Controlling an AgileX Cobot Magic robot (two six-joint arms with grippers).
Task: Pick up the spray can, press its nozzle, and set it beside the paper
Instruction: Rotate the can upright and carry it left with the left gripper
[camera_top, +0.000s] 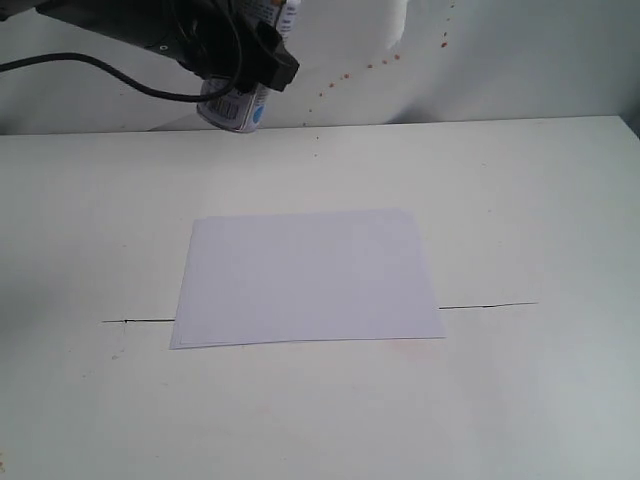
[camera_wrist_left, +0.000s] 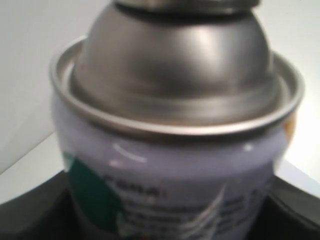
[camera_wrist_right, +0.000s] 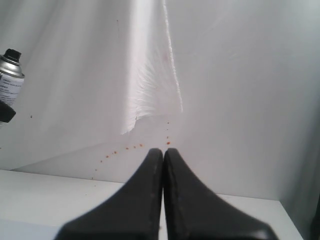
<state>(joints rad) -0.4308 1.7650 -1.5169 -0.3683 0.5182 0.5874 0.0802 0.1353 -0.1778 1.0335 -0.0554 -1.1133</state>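
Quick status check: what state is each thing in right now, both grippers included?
Left gripper: shut on the small silver spray can with white label.
Spray can: held up off the white table, tilted.
Small black plastic nozzle: nothing touching it.
Large white rectangular paper sheet: lying flat on the table, nothing on it.
Right gripper: shut, empty.

Right claw (camera_wrist_right: 163, 151) tips together, spray can (camera_wrist_right: 9, 80) beyond

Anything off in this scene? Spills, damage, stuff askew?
Yes: orange-red specks dot the white backdrop behind the table, possibly spray spatter. The backdrop also has a loose fold near them in the right wrist view. The paper lies flat and unmarked.
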